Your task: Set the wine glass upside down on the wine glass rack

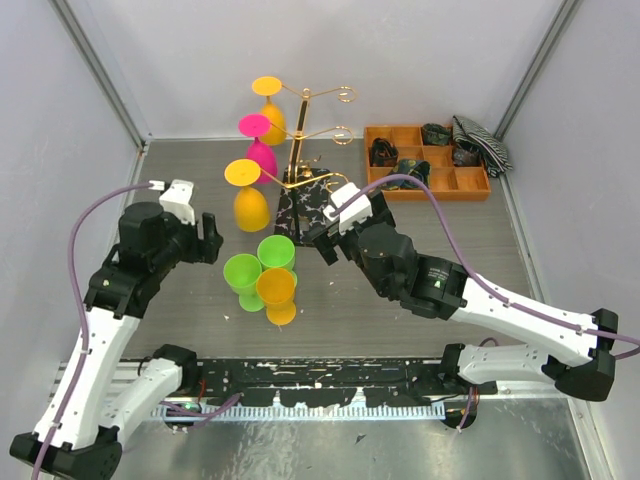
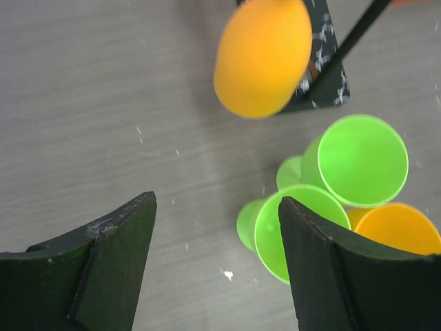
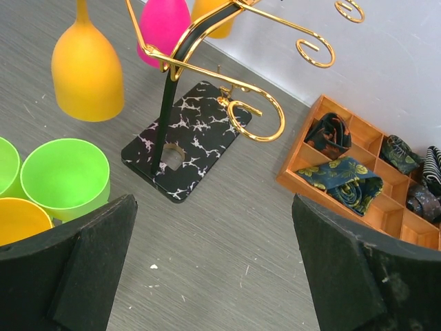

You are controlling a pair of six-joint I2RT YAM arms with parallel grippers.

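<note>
Grey wood-grain tabletop, enclosed by pale walls, is shown with the thin gold wire wine glass rack standing toward the back on its black, white-veined rectangular base. Three matte glasses are hung upside down by their feet on the left-hand curls: a yellow-orange glass uppermost, a pink glass below it and a hung orange glass lowest. The right-hand curled arms are unoccupied.

The glasses not yet hung stand upright in a tight cluster just in front of the base: a lime-green glass, a second lime-green glass and an upright orange glass. They appear to touch one another. An orange wooden compartment tray with dark fabric items is seen at the back right.

The glasses are judged to be light, stiff moulded plastic, smooth enough to slip and unlikely to break. They are top-heavy on narrow stems, so a neighbour is easily toppled. A hold across the bowl is advised, since the stem and foot must be left free to slide into a curl.

The left jaws are held wide apart and empty, their black fingers above bare tabletop beside the cluster. The right jaws are spread fully, their fingers touching nothing, near the rack.
</note>
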